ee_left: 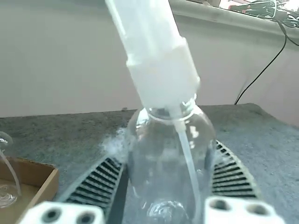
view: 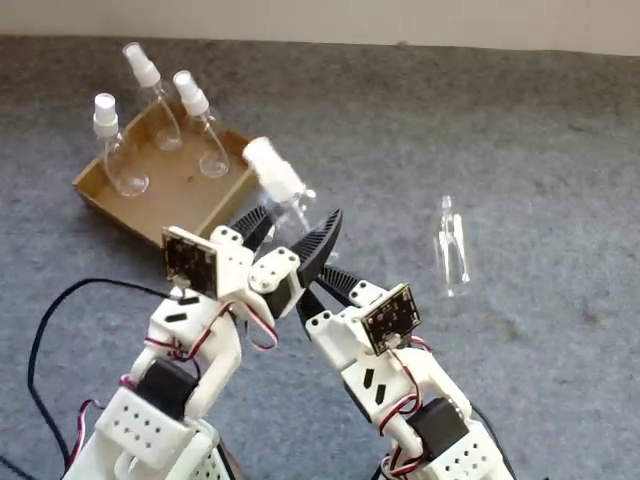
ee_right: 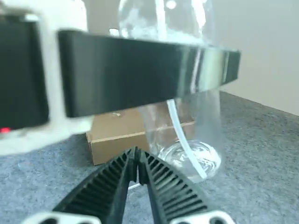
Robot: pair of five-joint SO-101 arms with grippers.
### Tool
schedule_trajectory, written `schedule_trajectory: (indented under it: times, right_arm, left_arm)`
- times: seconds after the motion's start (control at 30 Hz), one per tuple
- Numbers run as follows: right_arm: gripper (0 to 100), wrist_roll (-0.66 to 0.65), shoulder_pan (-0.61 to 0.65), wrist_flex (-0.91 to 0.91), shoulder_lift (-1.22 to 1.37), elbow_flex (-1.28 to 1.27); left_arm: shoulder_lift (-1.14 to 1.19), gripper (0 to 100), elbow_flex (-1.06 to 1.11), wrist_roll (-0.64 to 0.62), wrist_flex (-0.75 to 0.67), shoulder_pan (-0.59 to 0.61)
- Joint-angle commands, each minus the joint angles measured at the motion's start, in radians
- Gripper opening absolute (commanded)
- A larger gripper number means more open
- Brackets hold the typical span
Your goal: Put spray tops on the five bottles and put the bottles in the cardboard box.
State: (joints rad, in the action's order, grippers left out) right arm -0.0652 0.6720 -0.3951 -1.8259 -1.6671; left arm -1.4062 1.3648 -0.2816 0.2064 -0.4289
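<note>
My left gripper (view: 290, 232) is shut on a clear bottle (view: 292, 208), held up above the grey carpet just right of the cardboard box (view: 180, 192). A white spray top (view: 270, 165) sits tilted on its neck. In the left wrist view the bottle (ee_left: 168, 158) stands between the ribbed fingers, its spray top (ee_left: 154, 51) leaning and its tube inside. My right gripper (ee_right: 135, 156) is shut on nothing, low beside the bottle's base (ee_right: 187, 140) and under the left gripper's finger (ee_right: 140, 74). In the high view the right gripper (view: 318, 290) is partly covered by the left one.
Three bottles with spray tops stand in the box (view: 125, 160) (view: 155, 95) (view: 203, 135). One clear bottle without a top (view: 452, 250) lies on the carpet to the right. Black cables trail at the near left.
</note>
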Motion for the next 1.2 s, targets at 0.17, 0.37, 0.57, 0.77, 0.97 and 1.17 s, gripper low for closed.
schedule_trajectory:
  times: [0.17, 0.37, 0.57, 0.77, 0.97, 1.17]
  right_arm:
    - [0.5, 0.009, -0.001, 0.001, -0.012, -0.124]
    - [0.5, 0.009, 0.001, -0.021, -0.012, -0.124]
    - [0.5, 0.006, 0.001, -0.021, -0.012, -0.124]
    - [0.5, 0.006, 0.001, -0.022, -0.012, -0.124]
    - [0.5, 0.006, 0.001, -0.022, -0.012, -0.124]
    - [0.5, 0.005, -0.001, -0.024, -0.012, -0.124]
  left_arm:
    - [-0.151, 8, 0.036, -0.009, 0.069, 0.104]
    - [-0.151, 8, -0.038, -0.008, 0.069, 0.384]
    - [-0.15, 8, -0.059, 0.187, 0.069, 0.484]
    - [-0.148, 8, -0.067, 0.259, 0.061, 0.536]
    - [0.008, 8, -0.139, 0.259, -0.046, 0.598]
    - [0.375, 8, -0.297, 0.259, -0.049, 0.605]
